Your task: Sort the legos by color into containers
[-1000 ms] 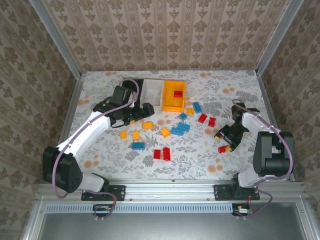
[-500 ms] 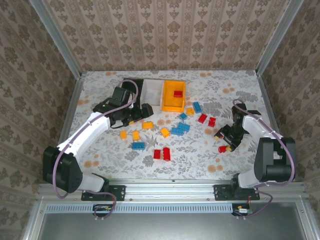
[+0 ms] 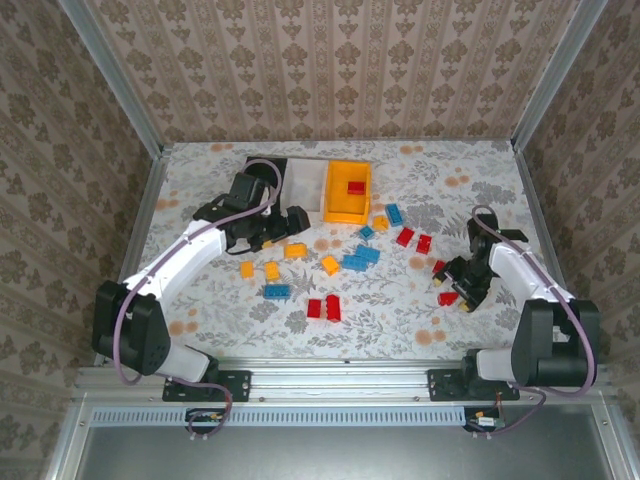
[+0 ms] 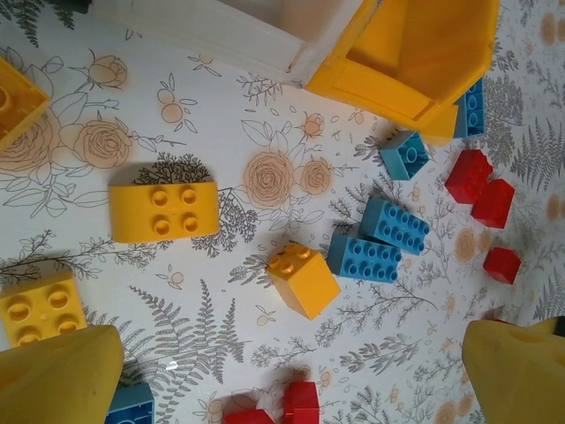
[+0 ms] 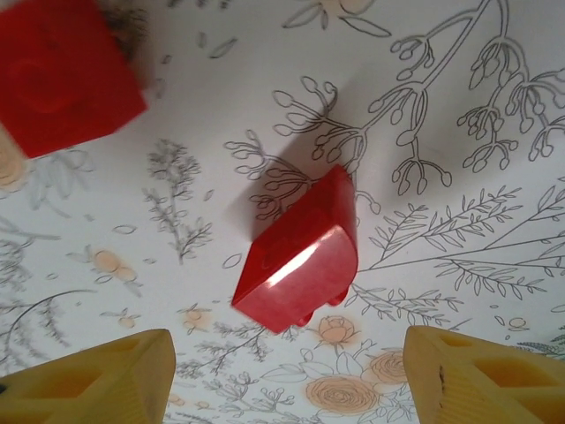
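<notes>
Red brick (image 5: 300, 256) lies tipped on the table (image 3: 480, 180), between the yellow fingers (image 5: 97, 380) of the right gripper (image 5: 287, 375) and touching neither. Right jaws stand apart and grasp nothing. A second red brick (image 5: 62, 75) sits just beyond it, also on the cloth.

The other loose legos are scattered mid-table: yellow bricks (image 3: 295, 250) toward the left, blue bricks (image 3: 355, 262) in the centre, a red pair (image 3: 323, 308) side by side nearer the arms, and two more reds (image 3: 415, 240) to the right of centre.

At the far side, the orange bin (image 3: 335, 205) stands against the white bin (image 3: 303, 180). The orange bin holds one red piece (image 3: 355, 187).

Left gripper (image 4: 291, 362) hangs above the yellow and blue bricks, jaws fully spread, released, nothing between them.
</notes>
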Tool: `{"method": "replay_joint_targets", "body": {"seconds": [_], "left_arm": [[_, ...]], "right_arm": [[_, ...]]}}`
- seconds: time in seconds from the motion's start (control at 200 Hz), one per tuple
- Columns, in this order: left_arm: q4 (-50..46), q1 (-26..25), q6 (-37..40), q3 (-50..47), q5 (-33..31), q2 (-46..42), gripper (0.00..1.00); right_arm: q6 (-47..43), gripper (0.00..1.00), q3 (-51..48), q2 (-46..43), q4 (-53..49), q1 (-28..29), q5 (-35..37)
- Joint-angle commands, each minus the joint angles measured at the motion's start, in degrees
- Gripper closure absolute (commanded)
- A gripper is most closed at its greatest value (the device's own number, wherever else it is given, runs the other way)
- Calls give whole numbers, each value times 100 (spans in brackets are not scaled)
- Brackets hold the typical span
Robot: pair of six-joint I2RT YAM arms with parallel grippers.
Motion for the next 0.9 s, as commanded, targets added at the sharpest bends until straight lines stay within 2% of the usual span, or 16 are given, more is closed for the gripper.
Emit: {"method": "replay_joint_targets", "body": {"seconds": [0.0, 0.275, 0.445, 0.63, 0.8, 0.815, 0.89], "left_arm": [[-22, 2, -47, 192, 75, 60, 0], [-204, 42, 20, 182, -31, -53, 0], [-222, 53, -3, 95, -69, -147, 0], [-237, 53, -1, 104, -75, -140, 0], [-220, 53, -7, 123, -58, -97, 0], [-221, 192, -6, 126, -53, -82, 0], [-204, 212, -9, 121, -58, -72, 0]], "right_arm": [[222, 29, -61, 396, 352, 7, -154], [268, 32, -338, 1034, 875, 13, -272], [252, 42, -317, 1192, 1004, 17, -248], [92, 62, 8, 1183, 922, 14, -214], [116, 66, 427, 1060, 780, 124, -310], [129, 66, 487, 1041, 763, 154, -309], [160, 67, 864, 998, 684, 349, -344]]}}
